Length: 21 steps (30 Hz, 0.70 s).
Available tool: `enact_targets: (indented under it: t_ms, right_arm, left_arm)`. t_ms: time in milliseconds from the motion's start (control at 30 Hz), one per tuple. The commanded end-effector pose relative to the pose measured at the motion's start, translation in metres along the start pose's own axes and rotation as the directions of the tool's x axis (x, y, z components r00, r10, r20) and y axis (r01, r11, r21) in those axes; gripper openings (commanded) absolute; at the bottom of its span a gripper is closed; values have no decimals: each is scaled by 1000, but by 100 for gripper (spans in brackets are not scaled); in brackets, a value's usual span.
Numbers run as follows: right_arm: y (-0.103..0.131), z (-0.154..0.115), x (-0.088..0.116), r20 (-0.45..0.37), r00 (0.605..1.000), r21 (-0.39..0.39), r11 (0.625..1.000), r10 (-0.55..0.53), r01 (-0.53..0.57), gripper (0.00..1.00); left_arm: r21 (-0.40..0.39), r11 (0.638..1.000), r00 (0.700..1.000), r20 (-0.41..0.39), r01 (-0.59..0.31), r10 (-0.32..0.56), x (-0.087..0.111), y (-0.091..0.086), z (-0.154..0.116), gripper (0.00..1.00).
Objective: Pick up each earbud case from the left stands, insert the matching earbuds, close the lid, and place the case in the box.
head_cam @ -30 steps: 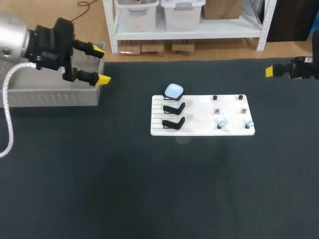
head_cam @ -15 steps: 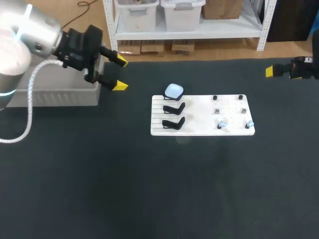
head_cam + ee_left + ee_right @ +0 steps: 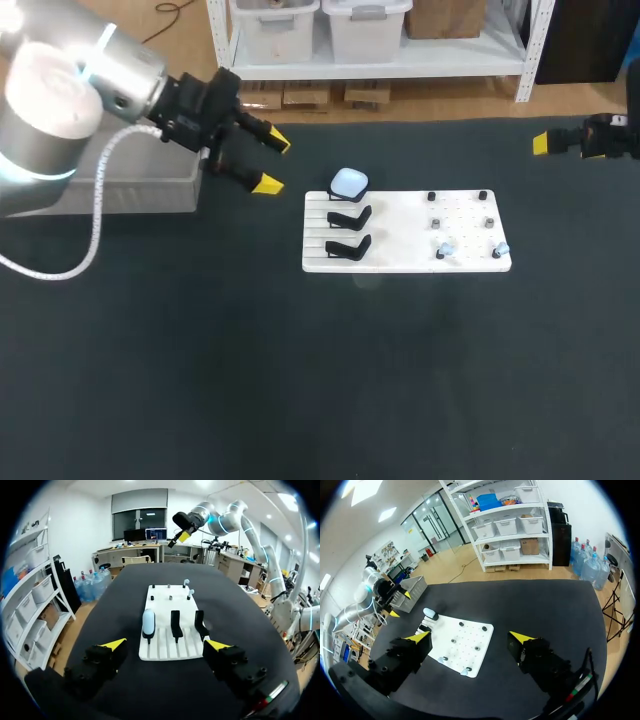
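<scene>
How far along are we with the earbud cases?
Two stands are empty; box contents hidden. Nothing in hand: left gripper, jaws open, hovers near the last case. Left: that case, two blue earbuds on their pegs, lid, boxing.

Left arm [image 3: 70,100] comes in from the upper left of the head view, silver joint large in the corner, black wrist angled down and to the right. Left gripper [image 3: 272,164] sits in the upper left-centre of the frame above the table, yellow tips spread wide, nothing between them. Right arm [image 3: 612,138] barely enters at the right edge, upper part of the frame. Right gripper [image 3: 470,637] has its fingers [image 3: 402,657] wide apart, holding nothing, raised above the table.
</scene>
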State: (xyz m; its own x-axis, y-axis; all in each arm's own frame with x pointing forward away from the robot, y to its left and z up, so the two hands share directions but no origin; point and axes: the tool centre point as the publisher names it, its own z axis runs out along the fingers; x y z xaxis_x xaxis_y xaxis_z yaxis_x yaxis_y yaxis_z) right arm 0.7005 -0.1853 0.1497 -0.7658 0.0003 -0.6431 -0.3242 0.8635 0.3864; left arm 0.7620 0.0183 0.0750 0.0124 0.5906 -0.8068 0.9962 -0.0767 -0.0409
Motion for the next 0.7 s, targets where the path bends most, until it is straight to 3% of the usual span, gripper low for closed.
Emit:
enact_targets:
  t_ms: [33,167,700]
  right_arm:
    - [0,0,0,0,1000,0,1000,0,0,100]
    - [0,0,0,0,1000,0,1000,0,0,100]
    - [0,0,0,0,1000,0,1000,0,0,100]
  left_arm:
    - [63,998,1000,8,-3,3,1,11,16,100]
    - [71,997,1000,14,-11,10,1,11,24,100]
    - [76,997,1000,30,-5,3,3,13,57,65]
